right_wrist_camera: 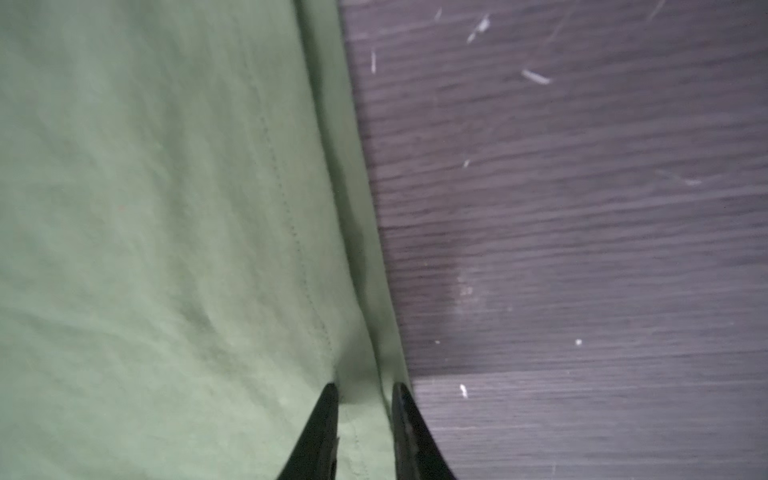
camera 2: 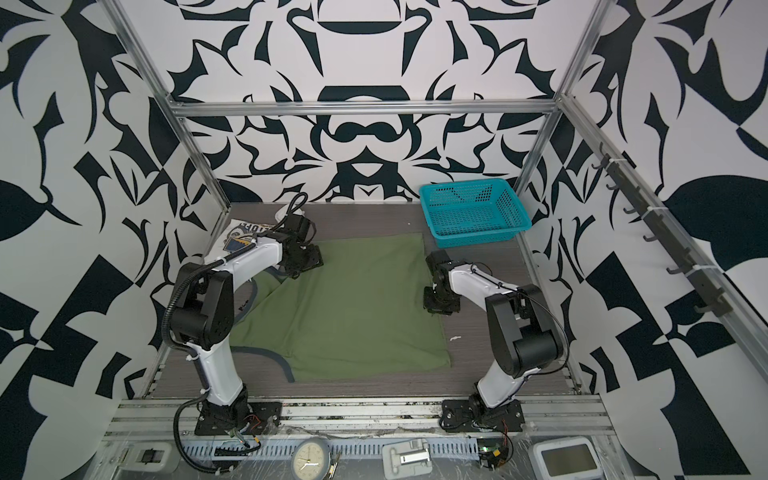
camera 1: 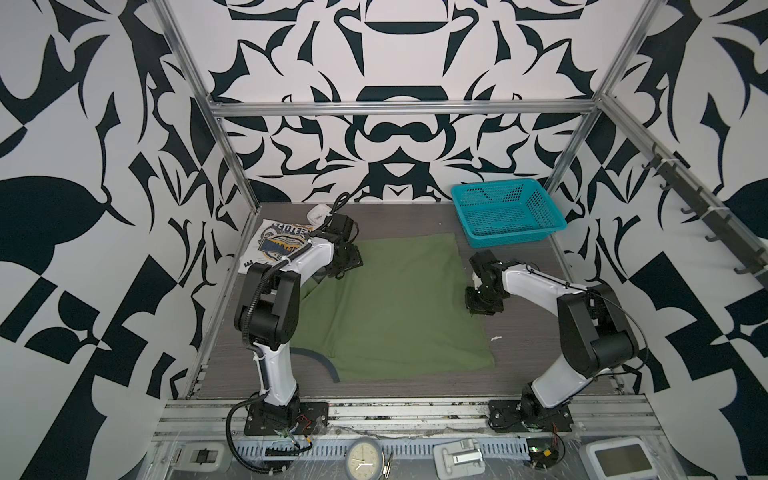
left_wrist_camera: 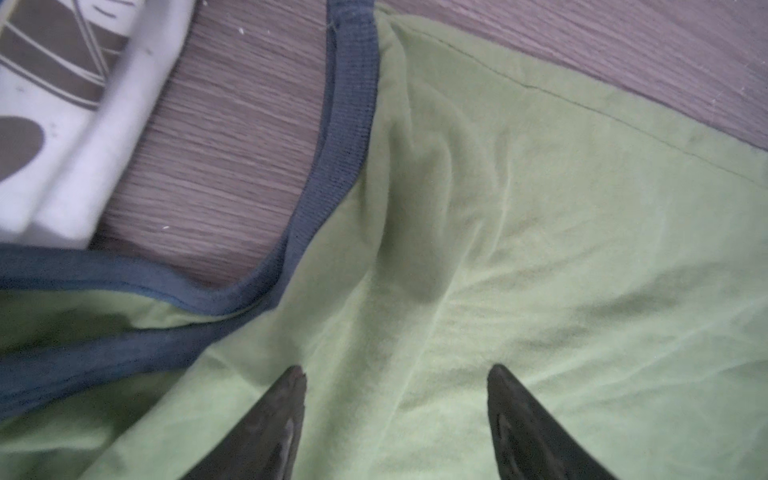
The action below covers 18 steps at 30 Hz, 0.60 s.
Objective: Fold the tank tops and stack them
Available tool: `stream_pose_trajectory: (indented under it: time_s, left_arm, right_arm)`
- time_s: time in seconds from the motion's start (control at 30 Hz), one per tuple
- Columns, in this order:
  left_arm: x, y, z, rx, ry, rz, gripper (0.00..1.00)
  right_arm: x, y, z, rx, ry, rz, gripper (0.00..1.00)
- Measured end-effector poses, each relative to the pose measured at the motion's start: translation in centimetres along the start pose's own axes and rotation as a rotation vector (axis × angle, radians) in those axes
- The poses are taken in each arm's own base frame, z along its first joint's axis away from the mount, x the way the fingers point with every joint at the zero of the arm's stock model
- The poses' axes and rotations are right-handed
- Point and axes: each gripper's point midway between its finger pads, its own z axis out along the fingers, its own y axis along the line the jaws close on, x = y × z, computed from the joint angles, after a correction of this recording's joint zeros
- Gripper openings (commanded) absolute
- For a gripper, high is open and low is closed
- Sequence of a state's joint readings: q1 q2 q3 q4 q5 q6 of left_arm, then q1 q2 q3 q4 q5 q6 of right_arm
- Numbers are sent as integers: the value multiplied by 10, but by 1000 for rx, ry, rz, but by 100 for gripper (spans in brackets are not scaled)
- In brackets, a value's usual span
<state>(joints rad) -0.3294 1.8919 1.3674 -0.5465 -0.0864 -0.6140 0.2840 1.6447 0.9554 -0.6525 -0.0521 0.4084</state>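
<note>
The olive green tank top [camera 1: 395, 307] [camera 2: 353, 307] lies spread flat on the dark wood-grain table, its dark trim curling at the front left. The white tank top [camera 1: 276, 245] [camera 2: 239, 237] lies folded at the back left, emblem up. My left gripper [camera 1: 338, 270] [left_wrist_camera: 397, 374] hangs open just over the green cloth [left_wrist_camera: 540, 249], next to its dark armhole trim [left_wrist_camera: 345, 137]. My right gripper [camera 1: 478, 305] [right_wrist_camera: 363, 388] is at the green top's right edge [right_wrist_camera: 145, 208], jaws slightly open over the hem.
A teal plastic basket [camera 1: 511, 239] [camera 2: 473, 232] stands at the back right. A small white object [camera 1: 318, 214] sits behind the left arm. A white scrap [camera 1: 496, 338] lies right of the green cloth. A round clock [camera 1: 363, 459] lies on the front rail.
</note>
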Motion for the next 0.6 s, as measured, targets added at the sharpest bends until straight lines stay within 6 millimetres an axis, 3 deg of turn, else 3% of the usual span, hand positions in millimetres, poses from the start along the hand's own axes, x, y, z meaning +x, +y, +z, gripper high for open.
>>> stream_pose_trajectory:
  time_s: [0.33,0.6]
  left_arm:
    - [-1,-1,0,3,-4,0,72]
    - [-1,-1,0,2,-3,0,72]
  right_arm:
    - [2,-1,5,5,14,-1,23]
    - [2,1,7,5,18,-9,12]
